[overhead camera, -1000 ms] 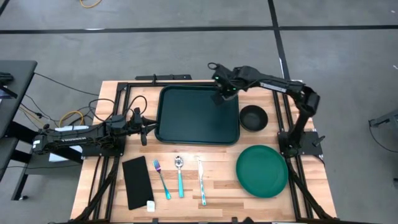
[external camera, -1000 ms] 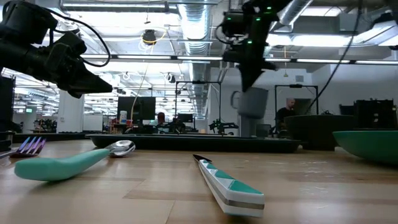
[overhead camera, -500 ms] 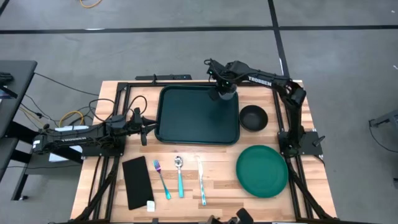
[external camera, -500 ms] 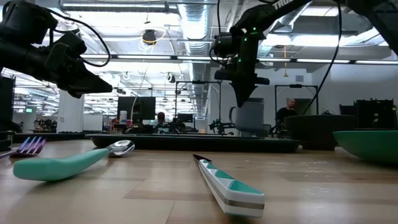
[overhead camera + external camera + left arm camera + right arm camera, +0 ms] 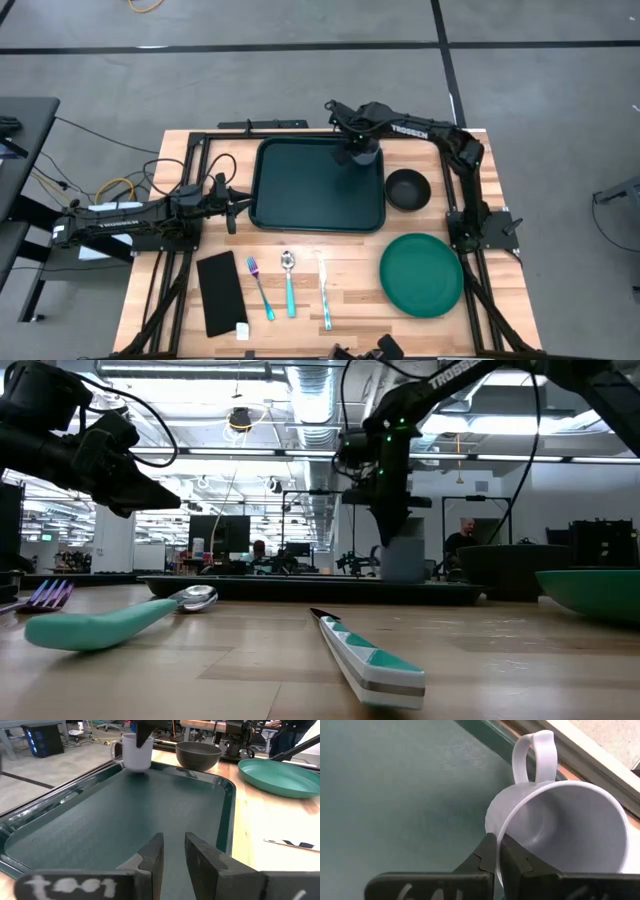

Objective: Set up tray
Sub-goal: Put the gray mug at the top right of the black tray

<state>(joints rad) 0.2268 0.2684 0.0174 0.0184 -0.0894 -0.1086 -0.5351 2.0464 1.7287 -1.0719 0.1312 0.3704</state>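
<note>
1. The tray (image 5: 317,186) lies flat on the wooden table (image 5: 500,190) at the far middle; the dark bowl (image 5: 408,189) sits just beside its right edge and the round green plate (image 5: 421,273) lies nearer, at the right; in the left wrist view the tray (image 5: 110,815) fills most of what lies ahead of me.
2. My right gripper (image 5: 362,150) reaches over the tray's far right corner; its fingers (image 5: 487,852) are clamped on the rim of a white mug (image 5: 560,827), one inside the wall and one outside; the mug's handle points toward the tray's rim.
3. The mug (image 5: 137,752) stands upright in that corner; in the left wrist view its base looks down on the tray floor; from the low view (image 5: 402,556) I cannot tell whether it fully rests there.
4. My left gripper (image 5: 231,205) waits at the tray's left edge, well above the table; its fingers (image 5: 152,857) stand slightly apart and grip nothing.
5. In front of the tray lie a fork (image 5: 261,287), a spoon (image 5: 289,282) and a knife (image 5: 324,292) side by side; a flat black rectangle (image 5: 219,292) lies to their left.
</note>
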